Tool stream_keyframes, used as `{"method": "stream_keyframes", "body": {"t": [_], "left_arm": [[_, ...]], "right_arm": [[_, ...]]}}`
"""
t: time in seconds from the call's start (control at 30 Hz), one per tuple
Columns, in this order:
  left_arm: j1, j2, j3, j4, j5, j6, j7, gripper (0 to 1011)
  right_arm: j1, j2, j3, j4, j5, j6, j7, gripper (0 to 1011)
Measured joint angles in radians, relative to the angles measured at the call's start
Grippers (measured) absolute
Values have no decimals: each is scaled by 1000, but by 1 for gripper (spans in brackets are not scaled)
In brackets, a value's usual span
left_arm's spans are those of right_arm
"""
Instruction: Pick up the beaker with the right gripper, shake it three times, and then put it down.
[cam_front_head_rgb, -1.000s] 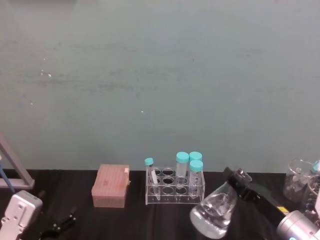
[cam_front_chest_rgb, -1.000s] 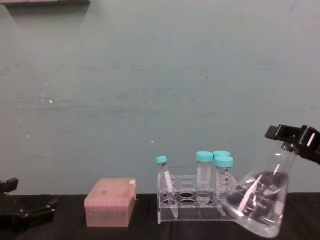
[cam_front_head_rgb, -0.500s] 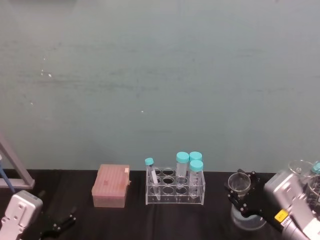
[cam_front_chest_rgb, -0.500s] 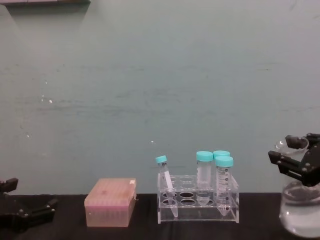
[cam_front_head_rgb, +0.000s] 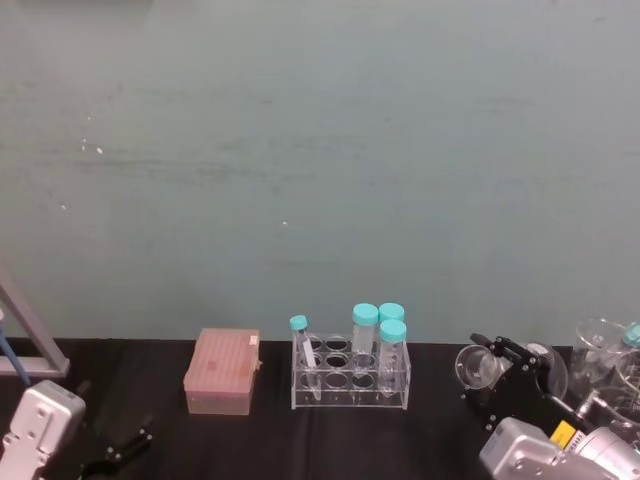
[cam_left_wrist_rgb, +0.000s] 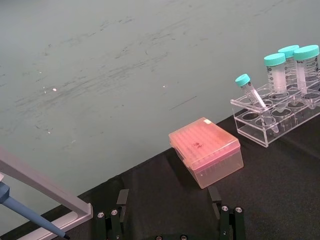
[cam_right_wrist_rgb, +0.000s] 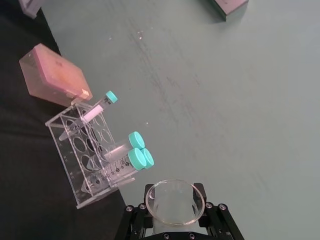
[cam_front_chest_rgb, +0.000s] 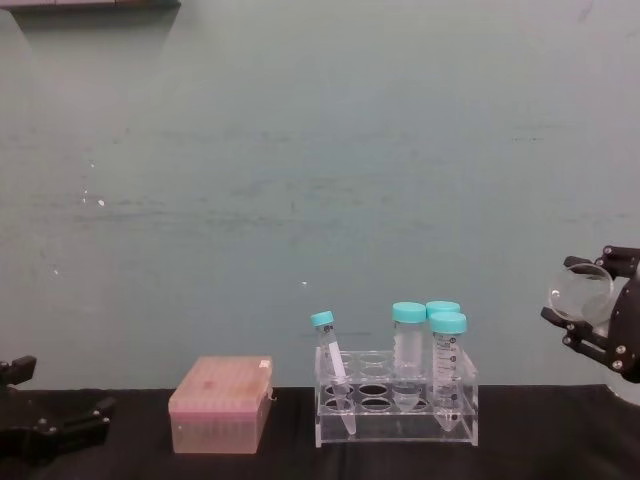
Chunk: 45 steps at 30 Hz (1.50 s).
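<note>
One beaker (cam_front_head_rgb: 472, 368) is being gripped, tilted, off the tabletop (cam_front_head_rgb: 330, 440) by the right claw (cam_front_head_rgb: 500, 372), likely mid-shake; set-down pending; left claw (cam_front_head_rgb: 125, 448) parked wide.

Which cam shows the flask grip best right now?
Right wrist view: the flask rim sits centred between the right gripper's fingers, clamped at the neck. Head view shows it tilted, partly behind the gripper. Chest view catches its mouth at the right edge.
</note>
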Motion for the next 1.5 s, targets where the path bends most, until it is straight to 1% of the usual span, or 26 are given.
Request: {"method": "stream_keyframes", "body": {"t": [0.03, 0.07, 0.13, 0.23, 0.33, 0.4, 0.43, 0.47, 0.57, 0.67, 0.7, 0.77, 0.8, 0.87, 0.9, 1.0, 1.03, 1.1, 1.13, 1.23, 1.3, 1.43, 1.5], "left_arm": [[0, 0, 0, 0, 0, 0, 0, 1000], [0, 0, 0, 0, 0, 0, 0, 1000], [0, 0, 0, 0, 0, 0, 0, 1000], [0, 0, 0, 0, 0, 0, 0, 1000], [0, 0, 0, 0, 0, 0, 0, 1000], [0, 0, 0, 0, 0, 0, 0, 1000], [0, 0, 0, 0, 0, 0, 0, 1000], [0, 0, 0, 0, 0, 0, 0, 1000], [0, 0, 0, 0, 0, 0, 0, 1000], [0, 0, 0, 0, 0, 0, 0, 1000], [0, 0, 0, 0, 0, 0, 0, 1000], [0, 0, 0, 0, 0, 0, 0, 1000], [0, 0, 0, 0, 0, 0, 0, 1000], [0, 0, 0, 0, 0, 0, 0, 1000], [0, 0, 0, 0, 0, 0, 0, 1000], [0, 0, 0, 0, 0, 0, 0, 1000], [0, 0, 0, 0, 0, 0, 0, 1000], [0, 0, 0, 0, 0, 0, 0, 1000], [0, 0, 0, 0, 0, 0, 0, 1000], [0, 0, 0, 0, 0, 0, 0, 1000], [0, 0, 0, 0, 0, 0, 0, 1000], [0, 0, 0, 0, 0, 0, 0, 1000], [0, 0, 0, 0, 0, 0, 0, 1000]], "right_arm": [[0, 0, 0, 0, 0, 0, 0, 478], [1, 1, -2, 0, -17, -3, -4, 478], [1, 2, -3, 0, -35, -6, -6, 478], [0, 1, -1, 0, -44, -6, -4, 478], [-4, -5, 5, -1, -44, -6, 6, 478], [-9, -11, 14, -5, -28, -6, 20, 478], [-13, -17, 22, -9, -8, -4, 35, 478], [-13, -17, 22, -9, -8, -4, 35, 478], [-24, -38, 44, -22, 63, 6, 83, 478], [-31, -52, 60, -30, 111, 12, 113, 478], [-35, -63, 70, -35, 145, 16, 134, 478], [-40, -74, 80, -41, 183, 22, 154, 478], [-45, -87, 93, -48, 226, 34, 178, 478], [-49, -101, 108, -56, 275, 50, 208, 478], [-53, -113, 121, -64, 324, 71, 234, 478], [-59, -133, 140, -74, 392, 107, 265, 478], [-62, -146, 152, -80, 435, 135, 278, 478], [-65, -158, 163, -85, 473, 164, 290, 478], [-68, -169, 173, -90, 506, 191, 297, 478], [-72, -190, 191, -95, 563, 241, 302, 478], [-77, -207, 204, -101, 612, 288, 302, 478], [-82, -215, 209, -108, 649, 329, 296, 478], [-84, -216, 208, -112, 659, 345, 294, 478]]}}
